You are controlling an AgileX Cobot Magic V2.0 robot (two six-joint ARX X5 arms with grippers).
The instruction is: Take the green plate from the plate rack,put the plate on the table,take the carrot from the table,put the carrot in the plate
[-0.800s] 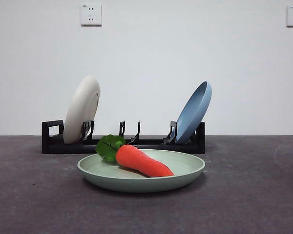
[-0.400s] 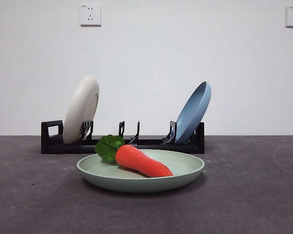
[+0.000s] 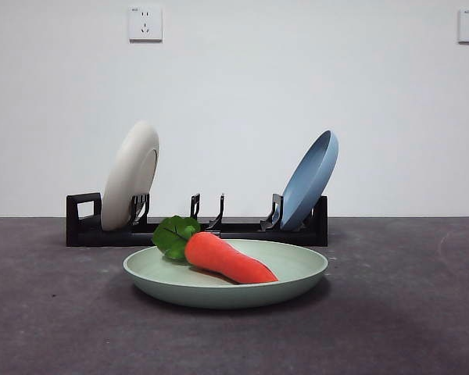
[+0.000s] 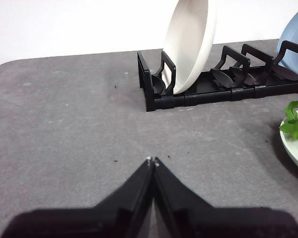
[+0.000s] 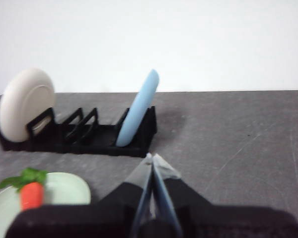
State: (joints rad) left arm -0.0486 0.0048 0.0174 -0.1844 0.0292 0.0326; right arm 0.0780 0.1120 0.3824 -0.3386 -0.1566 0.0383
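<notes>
The green plate (image 3: 297, 273) lies flat on the table (image 3: 406, 312) in front of the plate rack (image 3: 242, 231). The carrot (image 3: 228, 258) lies in the plate, its leaves toward the left. The plate's edge and the leaves show in the left wrist view (image 4: 297, 141); plate and carrot show in the right wrist view (image 5: 31, 194). My left gripper (image 4: 151, 160) is shut and empty above bare table, left of the rack (image 4: 198, 91). My right gripper (image 5: 151, 157) is shut and empty, right of the plate (image 5: 64, 191). Neither gripper shows in the front view.
A cream-white plate (image 3: 130, 175) leans in the rack's left slots and a blue plate (image 3: 309, 180) in its right slots. The middle slots hold nothing. A white wall with two sockets stands behind the table.
</notes>
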